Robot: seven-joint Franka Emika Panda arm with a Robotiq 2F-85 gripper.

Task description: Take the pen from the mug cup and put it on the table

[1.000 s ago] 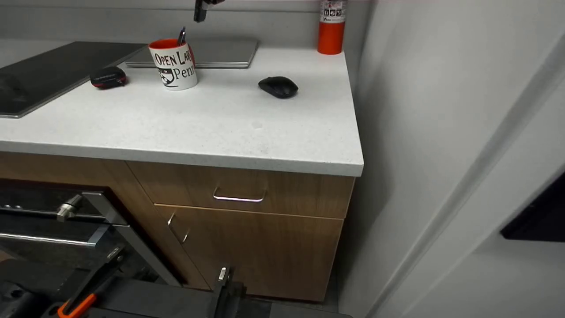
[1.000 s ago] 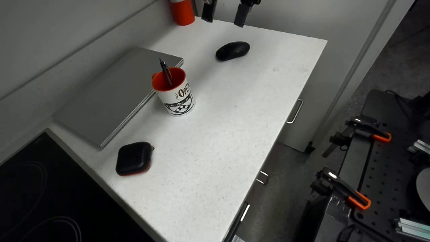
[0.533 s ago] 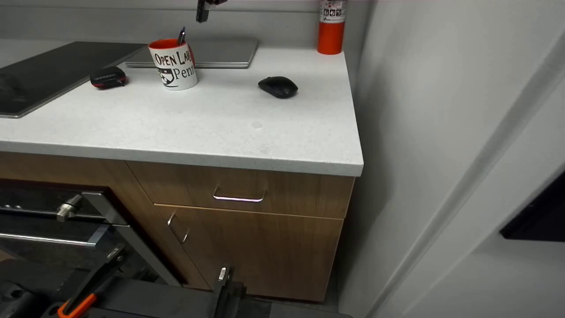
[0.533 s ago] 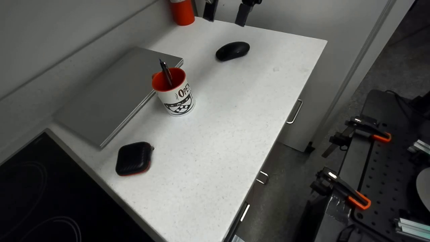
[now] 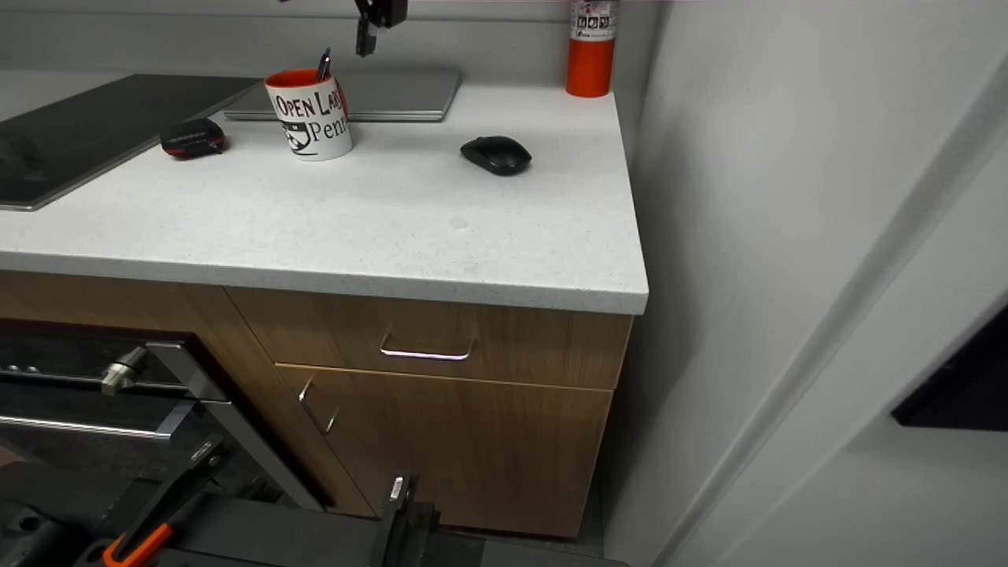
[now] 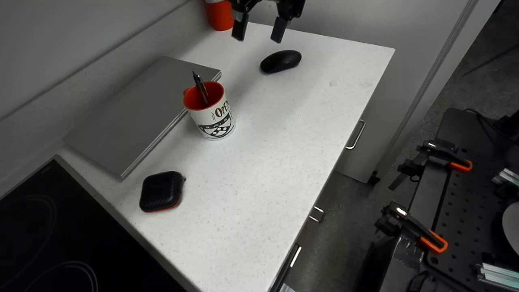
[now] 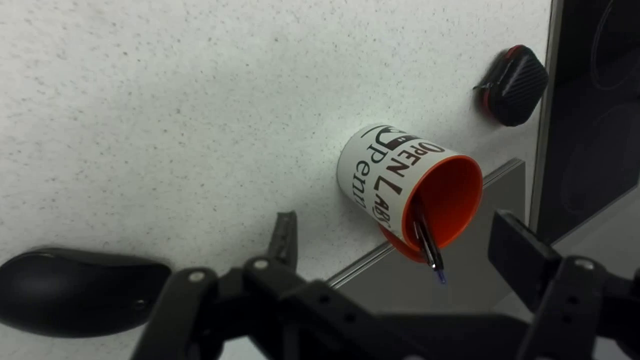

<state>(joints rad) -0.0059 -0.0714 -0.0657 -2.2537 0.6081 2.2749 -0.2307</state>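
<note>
- Nearest me, an orange-handled clamp (image 5: 164, 504) sits on a dark bench (image 5: 276, 529)
- Past it, the brown wooden cabinet (image 5: 472, 449), its drawer (image 5: 512, 342) closed, stands under the white table (image 5: 378, 220)
- On it lies a black computer mouse (image 5: 496, 155)
- A small black case (image 5: 193, 138) with red edging rests near the dark cooktop (image 5: 94, 130)
- Near it, the white mug (image 6: 215, 121) stands upright, red inside, black lettering on its side
- The pen (image 6: 201, 87) leans in the mug, one end poking out of the top
- A flat grey slab (image 6: 142, 117) lies just behind the mug
- Over the table hangs the gripper (image 6: 257, 41), apart from the pen, its jaws spread wide
- Farthest off, a red bottle (image 5: 591, 67) stands near the wall (image 5: 488, 51)
</note>
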